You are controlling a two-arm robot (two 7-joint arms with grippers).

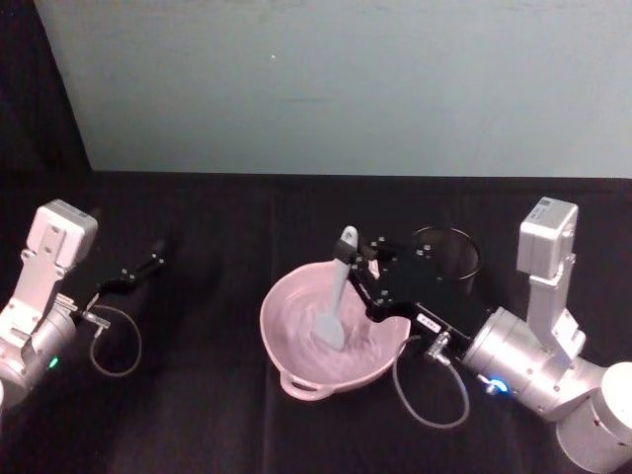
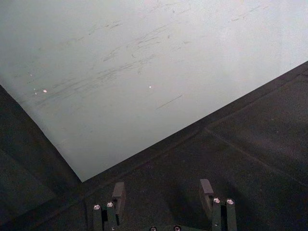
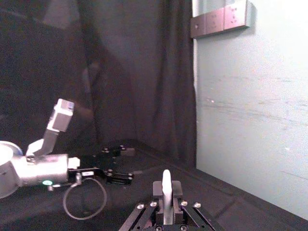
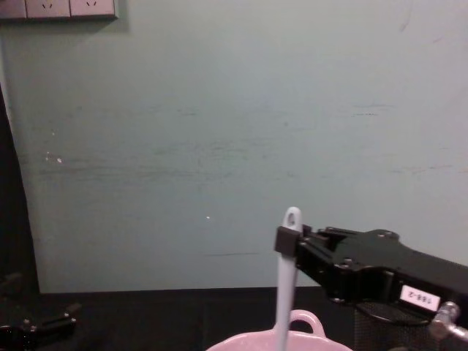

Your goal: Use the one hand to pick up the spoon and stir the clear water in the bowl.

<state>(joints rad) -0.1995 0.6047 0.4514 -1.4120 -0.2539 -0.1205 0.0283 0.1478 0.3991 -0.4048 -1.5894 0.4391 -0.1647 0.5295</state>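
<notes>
Pale-blue slim plastic spoon (image 1: 338,291) seeming light, stiff, slick; black boxy right gripper (image 1: 357,269) pinching handle top, blade sitting in glossy pink round bowl (image 1: 279,363); left gripper (image 1: 156,255) idling far left, spread, empty.

Dim, even light on the pale wall (image 1: 346,79), black cloth (image 1: 217,395) swallowing shadows, faint sheen in the bowl (image 1: 288,318)

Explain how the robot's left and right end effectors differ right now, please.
The right end effector is shut on the spoon; the left end effector is open and empty. The right one is over the pink bowl, with the spoon's blade down inside it; the left one sits far to the left over the black table, apart from the bowl. Both are black, with two fingers.
</notes>
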